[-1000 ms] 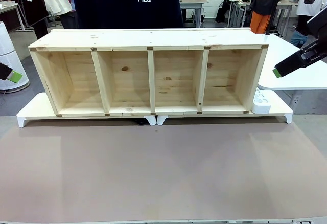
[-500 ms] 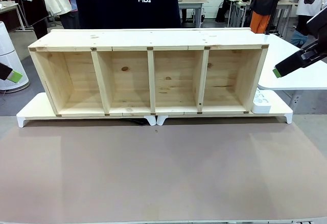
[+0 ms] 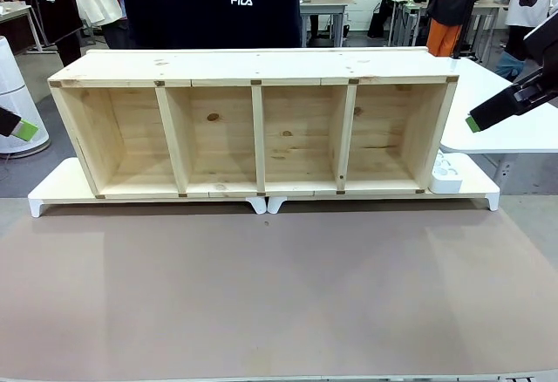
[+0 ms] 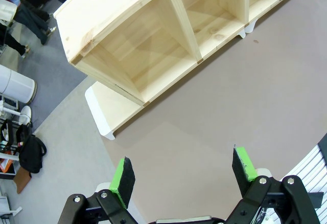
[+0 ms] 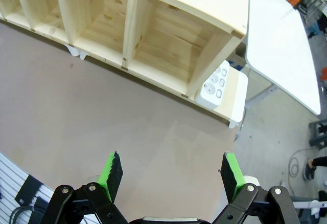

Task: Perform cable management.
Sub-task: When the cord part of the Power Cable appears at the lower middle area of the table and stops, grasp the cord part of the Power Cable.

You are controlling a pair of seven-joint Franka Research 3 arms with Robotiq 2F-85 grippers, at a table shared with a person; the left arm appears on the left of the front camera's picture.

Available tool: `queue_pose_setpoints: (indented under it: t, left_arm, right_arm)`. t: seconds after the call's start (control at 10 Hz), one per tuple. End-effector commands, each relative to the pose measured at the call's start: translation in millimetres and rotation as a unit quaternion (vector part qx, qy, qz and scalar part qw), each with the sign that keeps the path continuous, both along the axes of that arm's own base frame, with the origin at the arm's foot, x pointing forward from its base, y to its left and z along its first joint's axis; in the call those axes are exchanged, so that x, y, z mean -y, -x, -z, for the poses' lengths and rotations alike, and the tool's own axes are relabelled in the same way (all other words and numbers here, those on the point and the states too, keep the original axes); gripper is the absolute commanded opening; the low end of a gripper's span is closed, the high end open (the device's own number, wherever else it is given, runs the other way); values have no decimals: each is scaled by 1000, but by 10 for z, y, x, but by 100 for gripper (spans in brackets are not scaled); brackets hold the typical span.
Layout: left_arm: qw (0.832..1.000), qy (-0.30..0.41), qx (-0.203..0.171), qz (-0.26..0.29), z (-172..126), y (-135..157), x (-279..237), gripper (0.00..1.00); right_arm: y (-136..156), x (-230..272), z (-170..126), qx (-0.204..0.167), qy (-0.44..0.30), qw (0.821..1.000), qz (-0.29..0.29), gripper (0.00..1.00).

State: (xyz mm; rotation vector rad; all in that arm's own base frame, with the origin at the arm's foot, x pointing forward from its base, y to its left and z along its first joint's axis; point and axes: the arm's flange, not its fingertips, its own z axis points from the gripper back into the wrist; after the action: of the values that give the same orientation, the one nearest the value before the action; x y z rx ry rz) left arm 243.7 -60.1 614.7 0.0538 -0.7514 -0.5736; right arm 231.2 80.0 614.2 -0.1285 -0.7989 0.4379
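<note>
1. The left gripper [image 4: 183, 170] is spread wide, its green pads [image 4: 122, 175] well apart with nothing between them. It hangs out past the left end of the wooden shelf [image 3: 253, 68], raised off the table.
2. The right gripper [image 5: 170, 174] is spread just as wide and grips nothing. It hangs out past the shelf's right end, also raised.
3. Below both grippers, in front of the shelf, lies the brown table mat [image 3: 279, 286].
4. The shelf lies long and low across the table. Its four open compartments face the robot's side, and all four look bare inside.
5. The shelf rests on low white stands [image 3: 61, 192], which stick out beyond both of its ends.
6. A white power strip [image 5: 217, 85] sits on the stand just beside the shelf's right end.
7. I cannot tell where the cable is from here.
8. Right behind the shelf stands a person in a dark top with white lettering [image 3: 218, 3].
9. A white table [image 3: 497, 103] sits off beyond the shelf's right end.
</note>
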Motion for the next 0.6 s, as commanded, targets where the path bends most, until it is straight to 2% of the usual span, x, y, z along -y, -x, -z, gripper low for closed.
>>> queue_pose_setpoints:
  t: [0.0, 0.5]
  left_arm:
    - [1000, 3, 2, -3, -9, 2, 8, 100]
    - [1000, 3, 2, -3, -9, 2, 8, 100]
  right_arm:
    - [2, 2, -4, 1, 1, 1000, 1, 100]
    - [2, 2, -4, 1, 1, 1000, 1, 100]
